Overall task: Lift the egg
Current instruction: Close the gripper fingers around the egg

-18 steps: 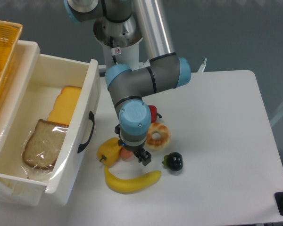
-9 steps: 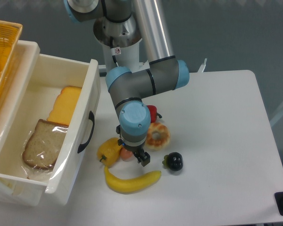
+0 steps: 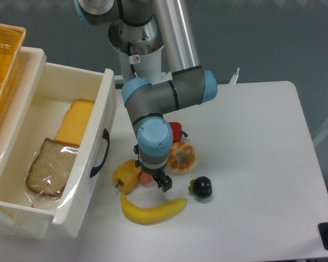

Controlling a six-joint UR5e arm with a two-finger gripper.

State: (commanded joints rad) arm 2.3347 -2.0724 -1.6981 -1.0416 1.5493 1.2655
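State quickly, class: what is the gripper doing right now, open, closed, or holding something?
Gripper: down at the egg, between the yellow pepper and the donut; it is open.

The UR5e arm [image 3: 169, 93] is seen from above, reaching down from its grey base column at the top of the view. A bent elbow with blue-capped joints is shown, and the last wrist joint, capped in blue, is pointed straight down at the table. The gripper [image 3: 153, 182] is held low beneath it, largely hidden by the wrist. One dark fingertip [image 3: 165, 185] is visible; the jaws are open.
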